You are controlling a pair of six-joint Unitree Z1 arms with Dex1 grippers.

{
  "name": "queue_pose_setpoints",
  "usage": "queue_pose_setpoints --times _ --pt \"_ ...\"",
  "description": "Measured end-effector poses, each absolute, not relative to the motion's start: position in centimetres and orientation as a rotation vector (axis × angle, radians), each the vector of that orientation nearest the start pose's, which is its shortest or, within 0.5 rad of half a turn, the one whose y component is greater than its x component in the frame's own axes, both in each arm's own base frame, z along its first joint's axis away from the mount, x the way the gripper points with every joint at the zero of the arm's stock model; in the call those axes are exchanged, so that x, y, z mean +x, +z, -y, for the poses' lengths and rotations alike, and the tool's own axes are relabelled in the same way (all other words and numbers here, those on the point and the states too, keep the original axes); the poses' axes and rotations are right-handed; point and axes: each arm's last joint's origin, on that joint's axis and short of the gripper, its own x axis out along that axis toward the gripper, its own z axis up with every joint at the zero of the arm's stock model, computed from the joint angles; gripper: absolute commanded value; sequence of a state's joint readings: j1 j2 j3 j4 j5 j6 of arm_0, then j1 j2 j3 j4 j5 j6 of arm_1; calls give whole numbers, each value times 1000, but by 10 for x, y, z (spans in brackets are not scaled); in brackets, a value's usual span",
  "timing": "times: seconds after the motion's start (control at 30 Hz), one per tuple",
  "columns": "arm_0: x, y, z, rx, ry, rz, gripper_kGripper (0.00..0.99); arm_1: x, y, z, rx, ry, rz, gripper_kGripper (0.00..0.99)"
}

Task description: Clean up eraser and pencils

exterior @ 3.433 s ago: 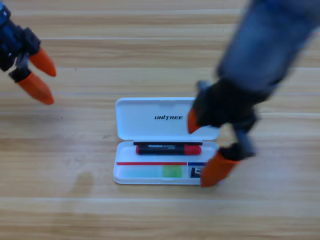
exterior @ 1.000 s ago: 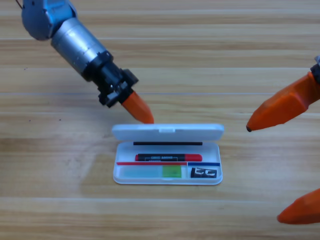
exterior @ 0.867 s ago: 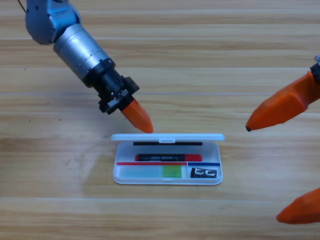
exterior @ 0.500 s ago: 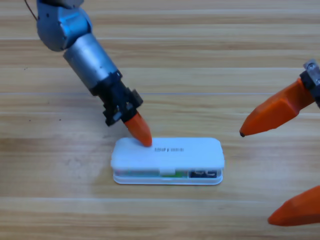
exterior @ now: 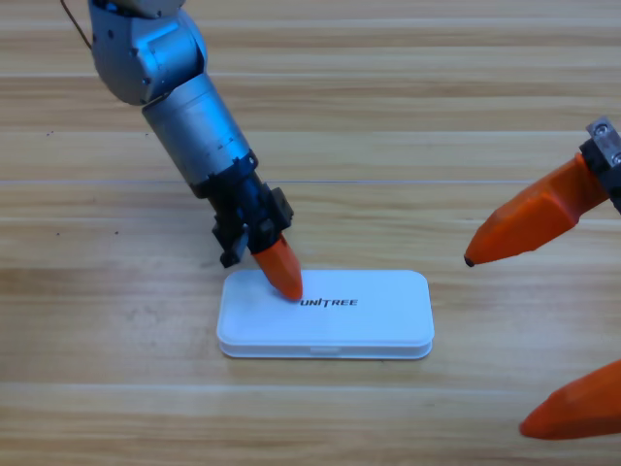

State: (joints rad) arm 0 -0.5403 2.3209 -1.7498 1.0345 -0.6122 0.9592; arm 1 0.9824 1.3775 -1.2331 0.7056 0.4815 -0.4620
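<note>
Presently, the closing step is judged to be in hand: the white case [exterior: 325, 314] is seen lying flat on the table [exterior: 388, 97] with its lid down, and the left gripper [exterior: 279, 270] is set on the lid's upper left part, just left of the printed lettering. Only one orange point of this claw is shown, pressed tip-down on the lid; whether its jaws stand together or apart cannot be told, and nothing is seen held in it. The eraser and the pencils are not visible anywhere on the table; they are judged to lie inside the shut case, though this cannot be confirmed from above. The case's long axis is laid left to right across the view, parallel to the board lines of the table, with the lettering reading upright toward the near edge. The lid's edge is seen meeting the base evenly along the front, with a small catch at the middle of the near side. The right gripper [exterior: 543, 320] is held at the right edge, well apart from the case, its two orange jaws spread wide with nothing between them. For the next move, it is judged that a firm downward press is called for to seat the catch, then a straight lift of the left arm clear of the lid, so that the case is not dragged sideways.
</note>
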Motion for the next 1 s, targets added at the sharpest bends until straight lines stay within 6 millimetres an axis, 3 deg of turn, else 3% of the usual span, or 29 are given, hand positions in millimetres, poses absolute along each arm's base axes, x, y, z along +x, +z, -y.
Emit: queue_pose_setpoints --times 0.4,1.0 --pt "348 185 263 661 -1567 -1090 0 110 387 -205 -582 1563 -570 985" --pt "321 191 254 706 -1537 -1064 0 110 387 -205 -582 1563 -570 985"
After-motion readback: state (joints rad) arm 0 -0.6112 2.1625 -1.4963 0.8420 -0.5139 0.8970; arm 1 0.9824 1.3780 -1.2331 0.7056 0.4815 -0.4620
